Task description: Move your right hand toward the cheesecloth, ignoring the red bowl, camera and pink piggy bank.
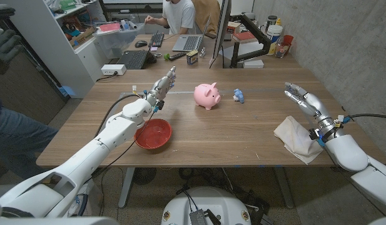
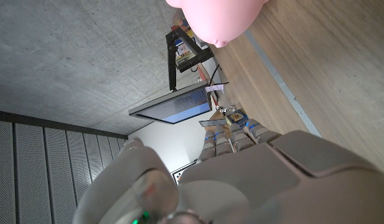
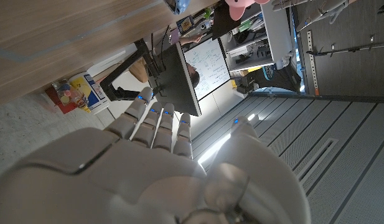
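Observation:
The cream cheesecloth [image 1: 298, 140] lies crumpled near the table's right front. My right hand [image 1: 303, 99] hovers just beyond and right of it, fingers straight and apart, holding nothing; its palm shows in the right wrist view [image 3: 160, 168]. The red bowl [image 1: 153, 134] sits at the left front, beside my left forearm. My left hand [image 1: 163, 84] is raised farther back, fingers extended and empty, also seen in the left wrist view [image 2: 235, 174]. The pink piggy bank [image 1: 206, 95] [image 2: 220, 18] stands mid-table. A small blue object [image 1: 239, 95] sits right of it.
Laptops, a keyboard and a monitor [image 1: 220, 28] crowd the far desk, where a person [image 1: 179, 14] sits. A person's sleeve and glove [image 1: 4, 47] show at the left edge. Bare wood [image 1: 243, 131] lies between bowl and cheesecloth. A concrete wall runs along the right.

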Robot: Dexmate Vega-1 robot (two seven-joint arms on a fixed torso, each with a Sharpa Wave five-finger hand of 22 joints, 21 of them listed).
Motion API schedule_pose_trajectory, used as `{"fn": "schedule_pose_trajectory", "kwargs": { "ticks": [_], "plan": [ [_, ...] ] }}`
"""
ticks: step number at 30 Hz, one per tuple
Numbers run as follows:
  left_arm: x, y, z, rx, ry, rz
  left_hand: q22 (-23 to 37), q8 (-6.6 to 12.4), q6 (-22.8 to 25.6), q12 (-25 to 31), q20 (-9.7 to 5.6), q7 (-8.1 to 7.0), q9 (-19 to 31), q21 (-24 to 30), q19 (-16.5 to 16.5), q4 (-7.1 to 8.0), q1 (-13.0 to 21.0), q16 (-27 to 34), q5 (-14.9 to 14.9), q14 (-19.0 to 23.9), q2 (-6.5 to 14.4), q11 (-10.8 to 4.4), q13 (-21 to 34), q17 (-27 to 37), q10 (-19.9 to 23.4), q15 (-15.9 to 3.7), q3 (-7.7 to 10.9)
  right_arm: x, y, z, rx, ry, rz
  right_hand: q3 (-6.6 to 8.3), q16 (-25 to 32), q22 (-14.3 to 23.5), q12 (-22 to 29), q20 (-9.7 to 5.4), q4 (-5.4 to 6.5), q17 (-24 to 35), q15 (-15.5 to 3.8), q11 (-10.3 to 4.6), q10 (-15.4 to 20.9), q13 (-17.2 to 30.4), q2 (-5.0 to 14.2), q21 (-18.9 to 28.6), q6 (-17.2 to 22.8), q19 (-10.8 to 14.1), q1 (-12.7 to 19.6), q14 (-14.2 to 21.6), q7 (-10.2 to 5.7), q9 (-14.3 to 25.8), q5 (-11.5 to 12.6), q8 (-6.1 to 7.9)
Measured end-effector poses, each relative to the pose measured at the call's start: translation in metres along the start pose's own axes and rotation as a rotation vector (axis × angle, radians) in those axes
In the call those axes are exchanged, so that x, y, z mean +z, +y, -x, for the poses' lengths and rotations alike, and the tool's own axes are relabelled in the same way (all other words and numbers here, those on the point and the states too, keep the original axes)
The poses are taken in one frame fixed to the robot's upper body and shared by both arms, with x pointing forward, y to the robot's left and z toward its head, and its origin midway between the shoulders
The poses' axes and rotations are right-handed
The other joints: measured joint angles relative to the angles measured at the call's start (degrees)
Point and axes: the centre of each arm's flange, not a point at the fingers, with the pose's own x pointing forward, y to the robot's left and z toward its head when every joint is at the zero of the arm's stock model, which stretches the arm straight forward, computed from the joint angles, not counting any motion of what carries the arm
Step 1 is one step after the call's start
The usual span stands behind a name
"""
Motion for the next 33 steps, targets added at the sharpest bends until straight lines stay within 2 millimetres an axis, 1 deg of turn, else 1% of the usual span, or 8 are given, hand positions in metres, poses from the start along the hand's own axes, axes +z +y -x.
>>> {"fn": "schedule_pose_trajectory", "kwargs": {
  "ticks": [6,8,11,13,22,26,30,33],
  "plan": [
    [0.002,-0.001,0.0,-0.005,0.002,-0.008,0.0,0.0,0.0,0.0,0.0,0.0,0.0,-0.2,0.0,0.0,0.0,0.0,0.0,0.0,0.0,0.0,0.0,0.0,0.0,0.0,0.0,0.001,0.001,0.003,0.009,-0.001,0.044,0.25,0.0,-0.2,0.0,0.25,-0.25,0.0,0.0,-0.31,0.3,0.0,0.0,0.0,0.3,0.2,0.0,0.0,-0.31,0.0,0.0,0.0],
    [0.002,-0.001,0.0,-0.006,0.006,-0.01,0.0,0.0,0.0,0.0,0.0,0.0,0.0,-0.2,0.0,0.01,0.2,0.0,0.0,0.0,0.2,0.0,0.0,0.0,0.0,0.0,0.01,0.003,0.001,0.004,0.01,-0.004,0.057,0.25,0.0,-0.2,0.0,0.51,-0.25,0.0,0.0,-0.71,0.7,0.0,0.0,0.0,0.3,0.5,0.0,0.0,-0.31,0.0,0.0,0.0],
    [0.002,-0.001,0.001,-0.007,0.008,-0.013,0.0,0.0,0.0,0.0,0.0,0.0,0.0,-0.2,0.0,0.01,0.2,0.0,0.0,0.0,0.2,0.0,0.0,0.0,0.0,0.0,0.01,0.004,0.0,0.006,0.01,-0.006,0.075,0.25,0.0,-0.2,0.4,0.48,-0.25,0.0,-0.21,-0.86,0.9,0.0,0.0,0.0,0.6,0.5,0.0,0.2,-0.61,0.0,0.0,0.0],
    [0.002,-0.002,0.001,-0.008,0.011,-0.017,0.0,0.0,0.0,0.0,0.0,0.0,0.0,-0.2,0.0,0.01,0.2,0.0,0.0,0.0,0.2,0.0,0.0,0.0,0.0,0.0,0.02,0.005,0.0,0.007,0.011,-0.007,0.094,0.25,0.0,-0.2,0.4,0.09,-0.25,0.0,-0.21,-1.02,1.0,0.0,0.0,0.0,0.6,0.9,0.0,0.2,-0.61,0.0,0.0,0.0],
    [0.004,-0.003,0.001,-0.01,0.013,-0.026,0.0,0.0,0.0,0.0,0.0,0.0,0.0,-0.2,0.0,-0.15,0.2,0.0,0.0,0.0,0.2,0.0,0.0,0.0,0.0,0.0,-0.14,0.008,-0.003,0.013,0.009,-0.006,0.144,0.01,0.0,-0.1,0.4,0.1,-0.49,0.0,-0.21,-1.06,1.0,0.0,0.0,-0.6,0.8,0.9,0.0,0.2,-0.82,0.0,0.0,0.0],
    [0.006,-0.004,0.001,-0.013,0.009,-0.028,0.0,0.0,0.0,0.0,0.0,0.0,0.0,-0.2,0.0,-0.15,0.2,0.0,0.0,-0.2,0.2,0.0,0.0,0.0,0.0,0.16,-0.14,0.007,-0.003,0.014,0.011,-0.005,0.162,0.01,-0.2,-0.1,0.4,0.41,-0.49,0.0,-0.21,-1.25,0.8,0.0,0.0,-0.6,1.0,1.2,0.0,0.2,-1.02,0.0,0.0,0.0],
    [0.007,-0.005,0.0,-0.015,0.011,-0.035,0.0,0.0,0.0,0.0,0.0,0.0,0.0,-0.2,0.0,-0.15,0.2,0.0,0.0,-0.2,0.2,0.0,0.0,0.0,0.0,0.22,-0.14,0.008,-0.004,0.017,0.013,-0.003,0.181,0.01,-0.2,-0.1,0.4,0.83,-0.48,0.0,-0.21,-1.48,1.0,-0.1,0.0,-0.8,1.0,0.8,0.0,0.2,-1.03,0.0,0.0,0.0],
    [0.008,-0.006,0.0,-0.017,0.01,-0.039,0.0,0.0,0.0,0.0,0.0,0.0,0.0,-0.2,0.0,-0.11,0.2,0.0,0.0,-0.2,0.2,0.0,0.0,0.0,0.0,0.21,-0.19,0.009,-0.004,0.018,0.015,-0.001,0.194,0.01,-0.2,-0.1,0.4,0.83,-0.48,0.0,-0.21,-1.67,1.2,-0.1,0.0,-0.8,1.0,0.8,0.0,0.2,-1.02,0.0,0.0,0.0]
  ]
}}
